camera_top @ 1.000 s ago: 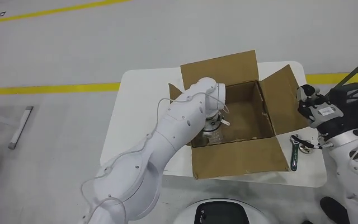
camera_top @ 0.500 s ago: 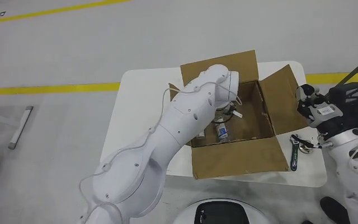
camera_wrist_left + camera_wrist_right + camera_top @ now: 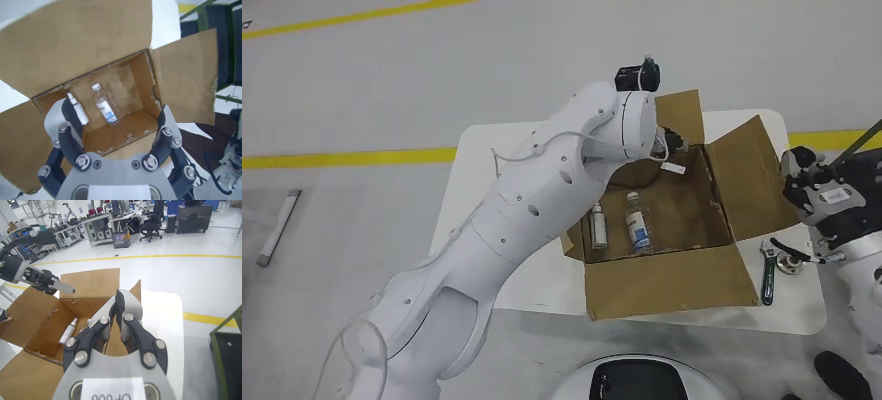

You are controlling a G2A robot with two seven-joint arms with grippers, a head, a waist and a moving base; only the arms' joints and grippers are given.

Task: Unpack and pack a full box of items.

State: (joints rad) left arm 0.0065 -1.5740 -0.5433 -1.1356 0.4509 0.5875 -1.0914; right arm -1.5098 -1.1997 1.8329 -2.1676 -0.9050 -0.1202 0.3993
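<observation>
The left arm has come up out of the box (image 3: 662, 285). One second ago it was low inside and covered the box floor; now it stands above the far flap, and its left hand (image 3: 113, 106) is spread wide with nothing between the fingers. The clear bottle (image 3: 638, 225) that was under the arm now lies free on its side on the box floor. I judge from this that the bottle was just set down, so one packing step is done and the arm is free for the next item.

The clear bottle is below the left hand, nearer than it and apart from it. It lies just right of a spray bottle (image 3: 598, 228), almost parallel to it.

The right hand (image 3: 119, 298) is pressed together and empty, at the right side of the box. A wrench (image 3: 767, 275) lies on the counter (image 3: 492, 200), right of the box.
</observation>
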